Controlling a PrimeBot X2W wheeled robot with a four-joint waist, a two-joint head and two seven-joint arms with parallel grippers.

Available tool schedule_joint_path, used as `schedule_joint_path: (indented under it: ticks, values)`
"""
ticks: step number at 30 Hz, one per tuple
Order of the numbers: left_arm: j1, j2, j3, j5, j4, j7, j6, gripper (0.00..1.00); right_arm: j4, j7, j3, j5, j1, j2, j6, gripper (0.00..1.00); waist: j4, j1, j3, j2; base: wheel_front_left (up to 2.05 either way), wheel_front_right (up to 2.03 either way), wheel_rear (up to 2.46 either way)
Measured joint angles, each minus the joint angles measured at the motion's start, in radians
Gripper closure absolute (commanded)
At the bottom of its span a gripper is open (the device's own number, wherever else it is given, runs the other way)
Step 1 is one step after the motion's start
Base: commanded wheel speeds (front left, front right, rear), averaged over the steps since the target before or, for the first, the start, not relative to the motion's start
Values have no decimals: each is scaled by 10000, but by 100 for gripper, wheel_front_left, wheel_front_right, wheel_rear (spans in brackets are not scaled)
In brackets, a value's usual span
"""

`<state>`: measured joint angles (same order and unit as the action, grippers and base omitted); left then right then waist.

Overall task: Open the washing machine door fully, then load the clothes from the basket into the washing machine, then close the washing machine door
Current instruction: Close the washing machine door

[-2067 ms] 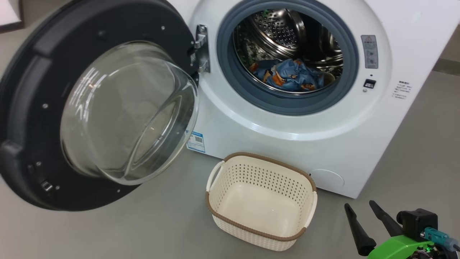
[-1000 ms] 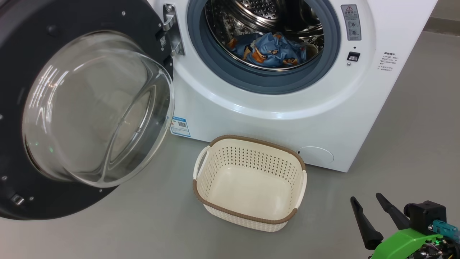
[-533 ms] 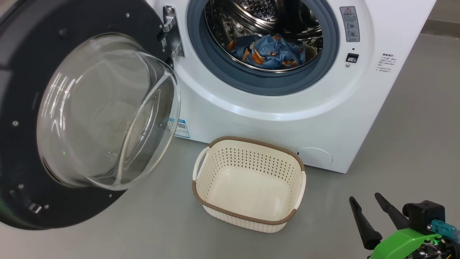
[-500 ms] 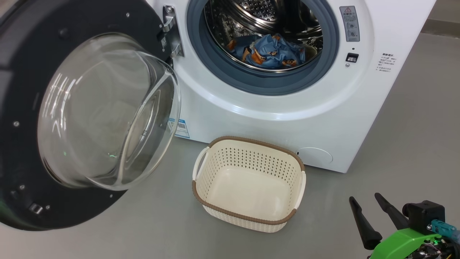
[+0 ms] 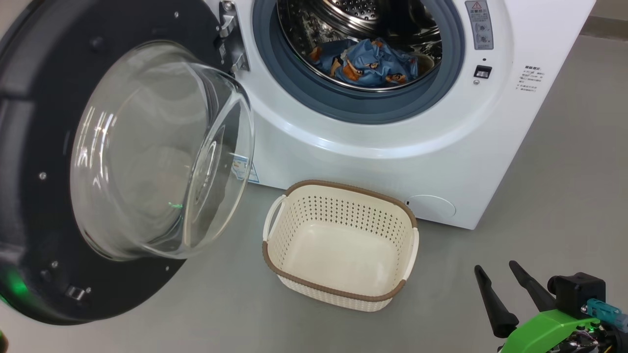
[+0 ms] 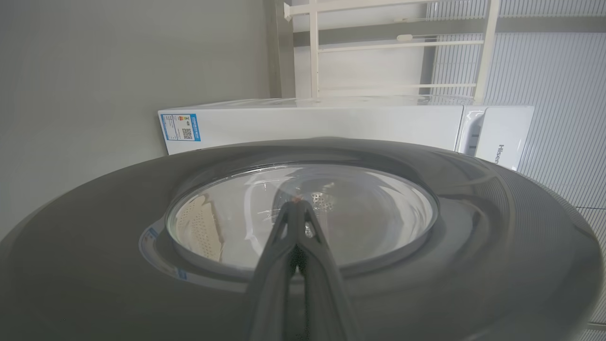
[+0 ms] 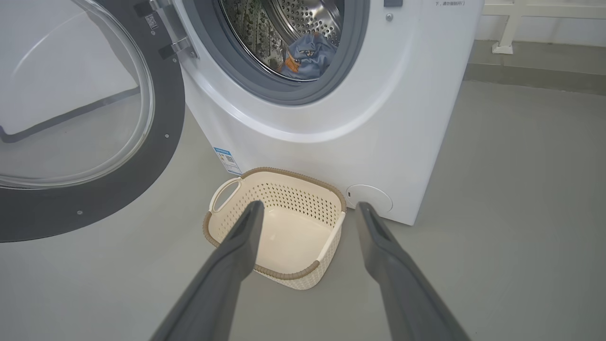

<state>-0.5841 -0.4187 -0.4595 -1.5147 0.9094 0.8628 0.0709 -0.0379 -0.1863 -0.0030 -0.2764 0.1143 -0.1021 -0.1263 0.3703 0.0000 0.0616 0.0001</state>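
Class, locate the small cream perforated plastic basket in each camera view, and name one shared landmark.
Head view: cream perforated plastic basket, lower centre, on floor.
Right wrist view: basket, centre.
Left wrist view: basket, left of centre, through the round black door's glass.
Shared landmark: blue label on the white washing machine.

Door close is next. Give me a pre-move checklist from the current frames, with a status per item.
1. All clothes inside the drum, none draped over the gasket: ok.
2. The basket is empty: ok.
3. The washing machine door stands open, with nothing in the opening: ok.
4. The left gripper is shut and points at the door's outer face: ok. Contact with the door: cannot tell.
5. The right gripper is open, high above the floor, right of the basket and away from the door: ok.
6. Door's lower edge passes clear of the basket on the swing: cannot tell.
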Motion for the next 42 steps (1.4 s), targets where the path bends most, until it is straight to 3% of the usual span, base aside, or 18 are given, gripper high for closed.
schedule_joint_path:
  ticks: [16, 23, 34, 42]
  values:
    - [1634, 1469, 35, -796, -3310, 1530, 58, 100, 270, 259, -2, -15, -237, 115, 0, 0, 34, 1, 365, 0, 0, 0, 0]
    - [2693, 2080, 368, -1147, -5442, 2303, -468, 100, 389, 297, 0, -15, -244, 155, 0, 0, -40, 1, 428, 0, 0, 0, 0]
    - [3444, 3206, 644, -1292, -7455, 2125, -1001, 100, 466, 387, 50, -21, -363, 178, 0, 0, -290, 1, 441, 0, 0, 0, 0]
    - [3692, 3599, 1206, -1365, -8178, 2015, -1016, 100, 541, 474, 82, -44, -442, 224, 0, 0, -750, 1, 423, 0, 0, 0, 0]
